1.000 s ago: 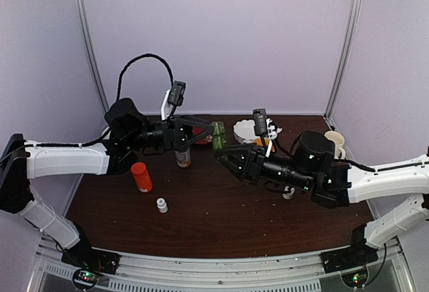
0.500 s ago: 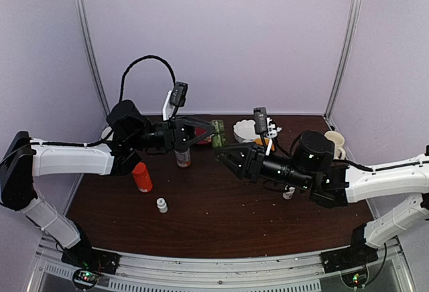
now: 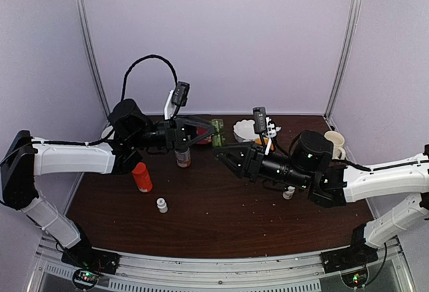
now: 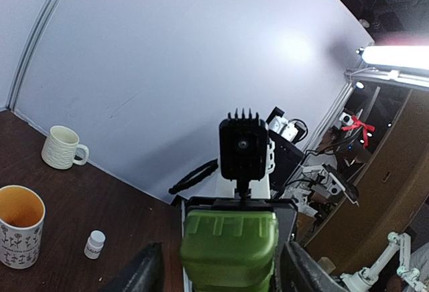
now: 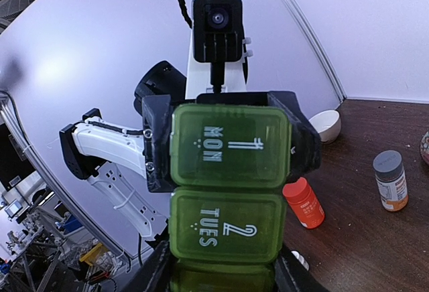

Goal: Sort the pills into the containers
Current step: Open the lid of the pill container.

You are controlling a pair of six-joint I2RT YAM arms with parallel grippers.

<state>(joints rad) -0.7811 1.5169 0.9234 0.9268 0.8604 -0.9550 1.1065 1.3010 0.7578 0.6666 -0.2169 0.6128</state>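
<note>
The dark-green pill box [image 3: 218,133] is held off the table between my two grippers. In the right wrist view its closed lids [image 5: 228,146] read MON and TUES. My left gripper [image 3: 209,128] is shut on the MON end, and its black fingers [image 5: 155,146] flank that compartment. My right gripper [image 3: 221,151] is shut on the other end, low in its own view [image 5: 221,268]. The left wrist view shows the box end-on [image 4: 229,242] between my left gripper's fingers [image 4: 144,272]. No pills are discernible in any view.
An orange bottle [image 3: 141,177], a small white bottle [image 3: 161,205] and an amber grey-capped bottle [image 3: 182,157] stand at the left. A white bowl [image 3: 246,130], a cream mug [image 3: 334,143] and another white bottle [image 3: 288,193] are at the right. A patterned mug [image 4: 19,225] shows too.
Both grippers and the pill box have drifted slightly up and away from the near edge. The grips have not changed.
</note>
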